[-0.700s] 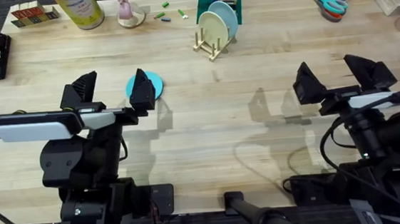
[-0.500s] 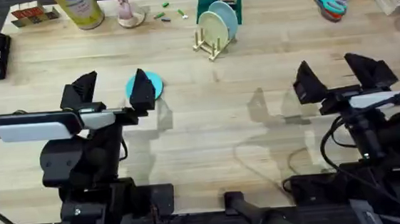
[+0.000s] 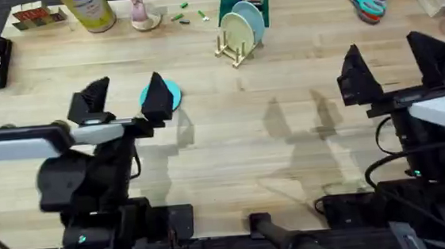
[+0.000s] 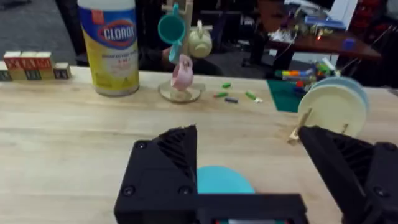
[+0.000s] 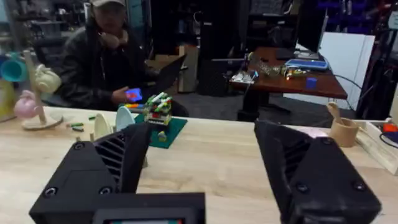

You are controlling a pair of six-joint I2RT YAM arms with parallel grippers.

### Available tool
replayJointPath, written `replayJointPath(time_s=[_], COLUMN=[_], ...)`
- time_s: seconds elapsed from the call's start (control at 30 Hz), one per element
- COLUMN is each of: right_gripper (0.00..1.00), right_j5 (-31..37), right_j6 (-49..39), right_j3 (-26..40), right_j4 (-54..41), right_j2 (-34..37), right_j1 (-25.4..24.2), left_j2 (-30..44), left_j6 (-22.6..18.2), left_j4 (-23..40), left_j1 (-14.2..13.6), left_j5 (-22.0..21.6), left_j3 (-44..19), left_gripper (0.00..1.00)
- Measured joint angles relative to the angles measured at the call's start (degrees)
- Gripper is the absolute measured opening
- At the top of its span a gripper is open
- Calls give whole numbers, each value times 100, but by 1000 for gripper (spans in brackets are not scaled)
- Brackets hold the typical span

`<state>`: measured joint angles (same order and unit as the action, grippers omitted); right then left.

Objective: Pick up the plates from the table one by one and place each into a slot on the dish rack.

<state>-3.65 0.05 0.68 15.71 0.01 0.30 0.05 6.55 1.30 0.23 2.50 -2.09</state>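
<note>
Overhead: the dish rack (image 3: 236, 48) stands at the far middle of the table (image 3: 232, 140), with a pale cream plate (image 3: 237, 33) and a light blue plate (image 3: 251, 19) on edge in its slots. The turquoise plate (image 3: 169, 93) lies flat on the table to the left, partly behind one finger of the left gripper (image 3: 123, 98), whose fingers stand wide apart and hold nothing. The right gripper (image 3: 397, 63) is at the right side, well apart from the plates — fingers spread wide, empty.

Left wrist: the left gripper (image 4: 261, 180) is open, and the turquoise plate (image 4: 224, 182) lies on the wood between its fingers, close to one of them. Beyond, the cream plate (image 4: 329, 109) stands in the rack, with a Clorox wipes canister (image 4: 112, 46) at the far edge.

Right wrist: the right gripper (image 5: 205, 168) is open over bare wood — the rack with its plates (image 5: 112, 127) is far off.
</note>
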Motion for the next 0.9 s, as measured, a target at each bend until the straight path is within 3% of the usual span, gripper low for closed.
replayJointPath(time_s=[0.23, 0.43, 0.67, 0.7, 0.9], right_gripper=[996, 995, 995, 995, 995], right_j5=[-23, -25, -33, -47, -49], right_j6=[0, 0, 2, -50, -153], right_j3=[704, 1764, 3252, 4439, 5425], right_j4=[-340, -1157, -2734, -4011, -4960], right_j2=[259, 1041, 2277, 3351, 4395], right_j1=[0, 0, 0, 0, 0], left_j2=[130, 1029, 2532, 3633, 4547], left_j6=[42, 63, 81, 83, 83], left_j4=[482, 1337, 2782, 4090, 5174], left_j1=[2, 2, 2, 2, 2], left_j5=[27, 27, 27, 29, 78], left_j3=[-1028, -2152, -3891, -5247, -6281], left_gripper=[993, 993, 993, 993, 993])
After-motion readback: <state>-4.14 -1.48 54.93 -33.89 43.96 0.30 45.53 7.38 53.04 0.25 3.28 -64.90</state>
